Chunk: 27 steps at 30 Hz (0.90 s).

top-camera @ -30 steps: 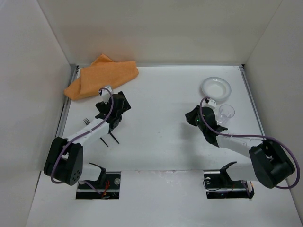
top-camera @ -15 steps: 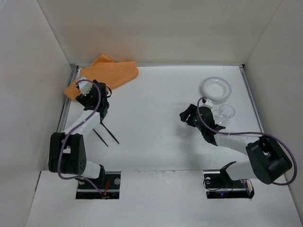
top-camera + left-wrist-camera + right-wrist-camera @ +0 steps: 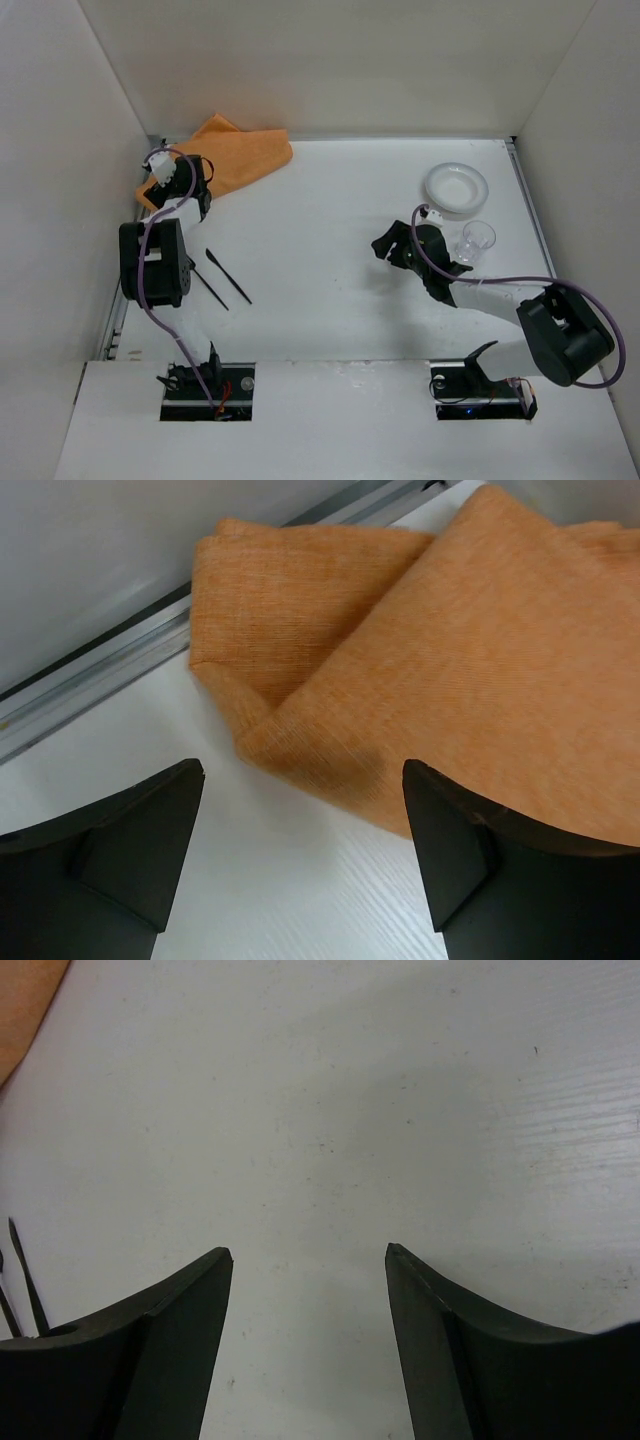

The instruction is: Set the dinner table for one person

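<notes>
Poised empty with jaws apart above the dinner table (image 3: pixel 320 250), left gripper (image 3: pixel 302 775) at the orange cloth (image 3: pixel 450 660) edge, right gripper (image 3: pixel 308 1252) over bare surface

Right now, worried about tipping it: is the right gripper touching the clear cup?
Apart. In the top view the right gripper points away from the clear cup; its wrist view shows only bare table between open fingers.

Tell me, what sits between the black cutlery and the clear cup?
Only the right gripper, its jaws open, above an otherwise bare stretch of white table; the overhead view shows it.
</notes>
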Available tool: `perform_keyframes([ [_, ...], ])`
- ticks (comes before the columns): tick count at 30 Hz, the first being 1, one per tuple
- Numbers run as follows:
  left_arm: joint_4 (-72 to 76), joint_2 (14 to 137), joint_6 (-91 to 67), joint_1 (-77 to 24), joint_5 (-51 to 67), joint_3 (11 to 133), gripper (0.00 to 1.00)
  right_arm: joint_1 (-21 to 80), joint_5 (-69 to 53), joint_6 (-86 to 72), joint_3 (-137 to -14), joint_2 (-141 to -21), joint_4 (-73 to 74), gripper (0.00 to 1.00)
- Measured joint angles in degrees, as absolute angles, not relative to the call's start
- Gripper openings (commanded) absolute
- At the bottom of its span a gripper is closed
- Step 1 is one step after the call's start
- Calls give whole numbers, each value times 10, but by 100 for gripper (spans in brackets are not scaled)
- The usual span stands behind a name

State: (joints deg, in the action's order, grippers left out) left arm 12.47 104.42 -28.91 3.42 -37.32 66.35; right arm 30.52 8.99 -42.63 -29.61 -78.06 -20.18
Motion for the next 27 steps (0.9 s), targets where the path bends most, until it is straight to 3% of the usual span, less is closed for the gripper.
perform_keyframes([
  [5, 109, 1093, -279, 69, -350, 681, 75, 309, 84, -426, -296, -779, -202, 69],
  [7, 106, 1109, -277, 76, -340, 698, 55, 309, 81, -426, -296, -779, -202, 69],
  [10, 105, 1127, -275, 77, -321, 718, 32, 310, 77, -426, -299, -782, -202, 69],
  [14, 103, 1139, -269, 67, -315, 721, 16, 314, 72, -426, -302, -783, -203, 69],
  [18, 105, 1150, -267, 37, -315, 721, 9, 314, 70, -426, -302, -783, -202, 69],
  [27, 108, 1155, -282, -88, -297, 724, 8, 314, 70, -427, -302, -782, -203, 68],
])
